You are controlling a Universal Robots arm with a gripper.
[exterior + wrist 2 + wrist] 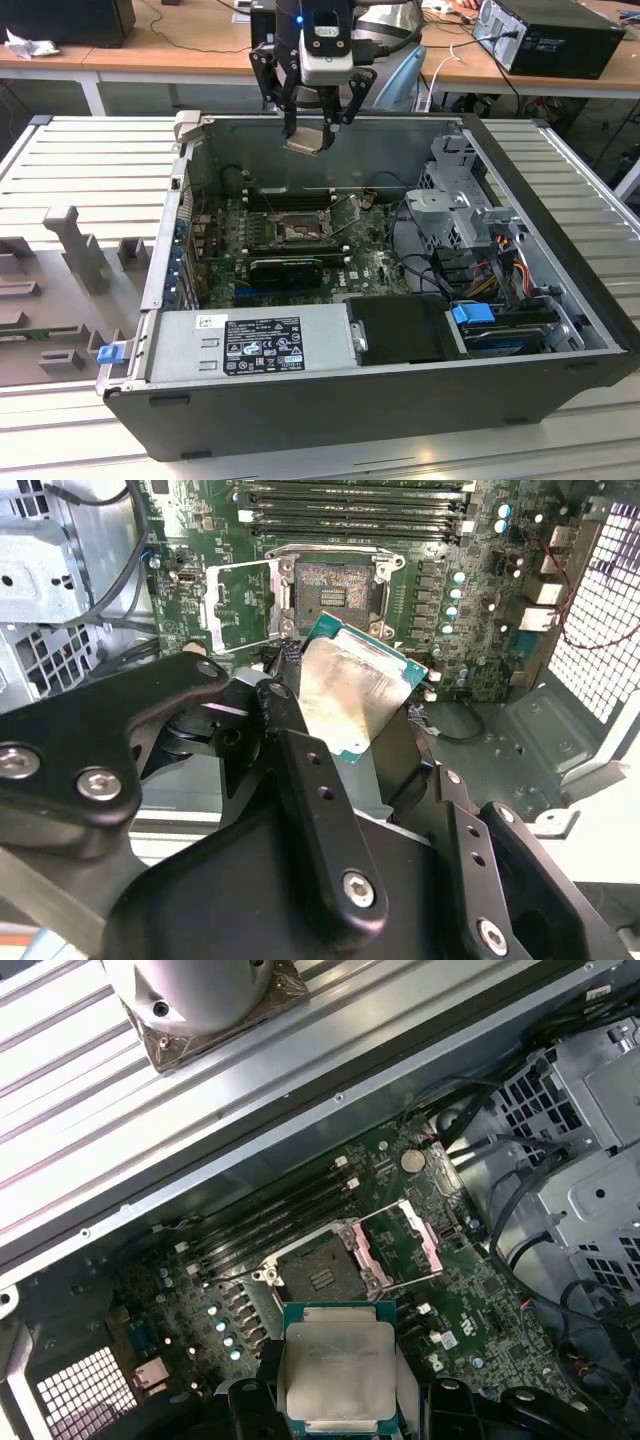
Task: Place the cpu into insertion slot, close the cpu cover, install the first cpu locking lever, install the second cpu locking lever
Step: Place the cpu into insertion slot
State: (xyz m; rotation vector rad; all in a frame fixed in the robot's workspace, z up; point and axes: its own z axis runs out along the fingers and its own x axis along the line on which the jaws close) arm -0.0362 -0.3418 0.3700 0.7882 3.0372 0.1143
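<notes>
My gripper [308,128] hangs above the far wall of the open computer case, shut on the cpu [307,139]. The cpu [352,690] is a flat square chip with a dull silver top and green edge, tilted between the black fingers [300,780]. In the first wrist view the cpu [340,1368] sits well above the board. The insertion slot [297,232] lies bare on the green motherboard, a square black socket [335,585] with a metal rim [318,1272]. The cpu cover [240,605] is flipped open beside the slot [405,1242]. The chip is high above the slot and apart from it.
Long black memory slots [350,510] run along the socket. A black card [285,268] lies on the near side of it. A grey power supply [255,340] fills the case front. A drive cage [455,215] and cables [420,255] stand on the exterior view's right.
</notes>
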